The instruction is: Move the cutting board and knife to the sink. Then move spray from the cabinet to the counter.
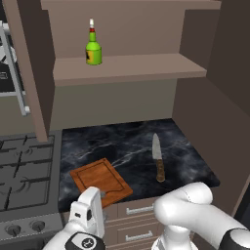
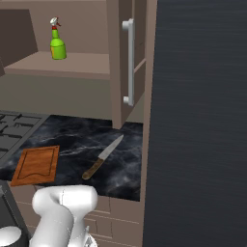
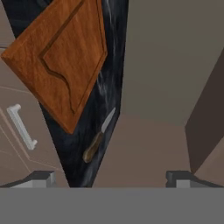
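Observation:
The reddish-brown cutting board (image 1: pixel 100 181) (image 2: pixel 36 165) (image 3: pixel 61 57) lies flat at the counter's (image 1: pixel 122 141) front left corner. To its right on the black marble lies the knife (image 1: pixel 157 163) (image 2: pixel 102 157) (image 3: pixel 98 138), brown handle toward the front edge. A green spray (image 1: pixel 93 49) (image 2: pixel 57 43) stands upright on the brown cabinet's shelf (image 1: pixel 127 68). My gripper (image 1: pixel 95 196) (image 3: pixel 111 178) hovers above the counter's front edge, just in front of the board, open with nothing between its fingertips (image 3: pixel 43 178). The sink is out of view.
A gas stove (image 1: pixel 24 171) adjoins the counter on the left. Drawers with silver handles (image 1: pixel 139 210) sit below the counter. The cabinet's open door (image 2: pixel 126 62) hangs over the counter's right side, beside a tall dark panel (image 2: pixel 198 120).

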Controlling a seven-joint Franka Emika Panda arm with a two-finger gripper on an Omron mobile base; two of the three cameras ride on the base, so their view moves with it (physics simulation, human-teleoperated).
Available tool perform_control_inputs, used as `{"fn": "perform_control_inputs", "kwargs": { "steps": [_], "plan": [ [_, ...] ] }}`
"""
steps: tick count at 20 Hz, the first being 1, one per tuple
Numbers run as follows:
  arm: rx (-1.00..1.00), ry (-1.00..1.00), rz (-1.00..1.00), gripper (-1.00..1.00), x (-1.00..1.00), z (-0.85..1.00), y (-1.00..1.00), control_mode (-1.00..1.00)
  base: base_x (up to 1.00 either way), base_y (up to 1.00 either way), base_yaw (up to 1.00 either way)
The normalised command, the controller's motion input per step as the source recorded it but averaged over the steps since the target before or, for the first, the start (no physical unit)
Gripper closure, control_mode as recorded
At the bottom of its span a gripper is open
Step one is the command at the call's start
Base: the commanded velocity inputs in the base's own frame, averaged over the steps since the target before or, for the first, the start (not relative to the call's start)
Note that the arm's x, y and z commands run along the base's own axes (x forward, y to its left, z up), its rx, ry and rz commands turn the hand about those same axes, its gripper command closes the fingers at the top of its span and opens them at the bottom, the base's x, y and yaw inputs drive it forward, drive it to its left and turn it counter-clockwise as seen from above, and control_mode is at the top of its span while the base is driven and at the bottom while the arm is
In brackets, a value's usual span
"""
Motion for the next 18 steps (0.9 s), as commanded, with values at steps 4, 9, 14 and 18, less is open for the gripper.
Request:
{"fn": "perform_control_inputs", "kwargs": {
  "steps": [4, 9, 14, 18],
  "plan": [
    [0.0, 0.04, 0.03, -1.0, 0.11, -0.35, 0.01, -1.0, 0.0, 0.0, 0.0],
    [0.0, 0.07, 0.01, -1.0, 0.08, -0.35, 0.05, -1.0, 0.0, 0.0, 0.0],
    [-0.01, 0.05, 0.01, -1.0, 0.1, -0.24, 0.09, -1.0, 0.0, 0.0, 0.0],
    [-0.02, 0.02, 0.02, -1.0, 0.18, -0.15, 0.13, -1.0, 0.0, 0.0, 0.0]
  ]
}}
